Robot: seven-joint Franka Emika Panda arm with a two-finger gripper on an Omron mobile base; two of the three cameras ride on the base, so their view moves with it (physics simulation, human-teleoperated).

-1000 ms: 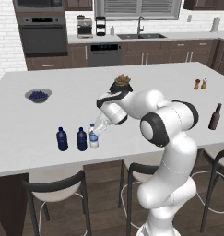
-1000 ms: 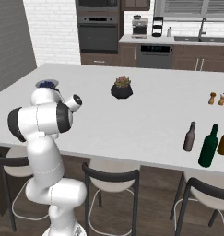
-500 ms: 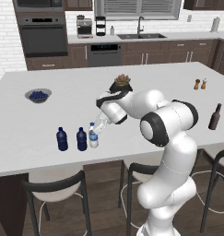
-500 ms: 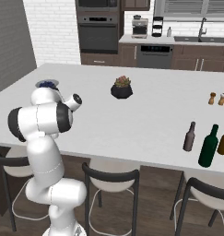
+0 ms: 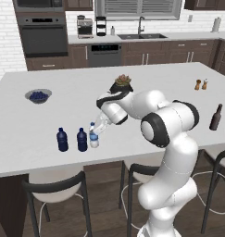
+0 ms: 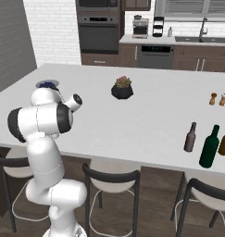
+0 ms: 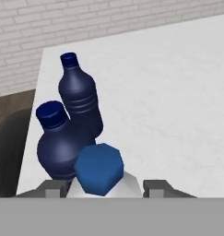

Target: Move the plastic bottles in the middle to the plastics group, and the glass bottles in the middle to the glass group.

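water bottle [image 5: 94, 137]: upright, just at 3 o'clock of two dark blue bottles [image 5: 71, 140]
my gripper [image 5: 99, 127]: pinching its sides

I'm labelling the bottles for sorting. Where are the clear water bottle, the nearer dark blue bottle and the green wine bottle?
clear water bottle [image 5: 94, 139]: left base view, on its lower body.
nearer dark blue bottle [image 5: 82, 140]: left base view, on its body.
green wine bottle [image 6: 209, 149]: right base view, on its body.

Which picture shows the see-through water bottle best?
The left base view: the clear water bottle stands whole beside two dark blue bottles. The hand view shows just its cap and shoulders between the gripper fingertips.
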